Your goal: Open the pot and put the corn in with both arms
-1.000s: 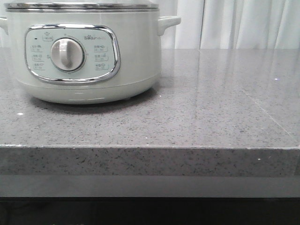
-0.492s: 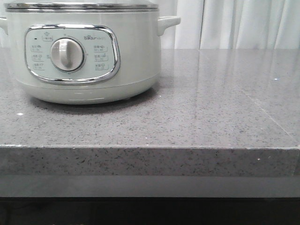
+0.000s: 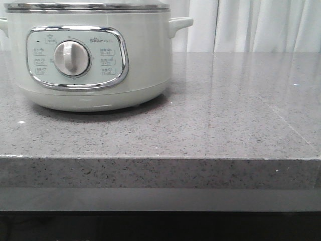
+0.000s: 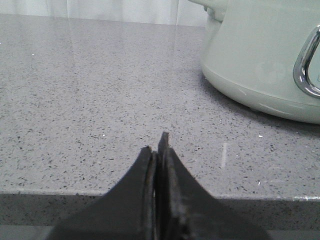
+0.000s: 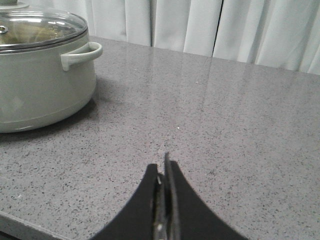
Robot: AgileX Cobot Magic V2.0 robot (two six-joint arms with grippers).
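Item one: the large round pale grey-green electric pot [image 3: 90, 60] is sitting on the left part of the speckled grey stone countertop [image 3: 225, 115], close to the near edge in the front view. Its chrome-framed control panel [image 3: 76, 56] is facing the camera, with a round central dial [image 3: 71, 57] and small printed labels to either side, too fine to read. A small side handle [image 3: 179, 24] is projecting from the pot's right side just under the steel-rimmed top.

Item two: a domed glass lid [image 5: 37, 27] with a steel rim is resting on the pot, seen in the right wrist view; something greenish-yellow is showing dimly through the glass, but what it is cannot be told.

Item three: the left gripper [image 4: 159, 150], dark and wedge-shaped, is hovering over the countertop's near edge with its two fingers pressed together and nothing between them. The pot's lower wall and a piece of the chrome frame are lying just beyond it to one side, apart from the fingers.

Item four: the right gripper [image 5: 164, 170], likewise dark, is hanging over open countertop with its fingers closed against each other and nothing in them. The pot is standing well apart from it, its side handle turned toward this camera.

Item five: white pleated curtains [image 3: 261, 25] are hanging behind the far edge of the countertop.

Item six: the corn is not showing as a distinct cob in any view.
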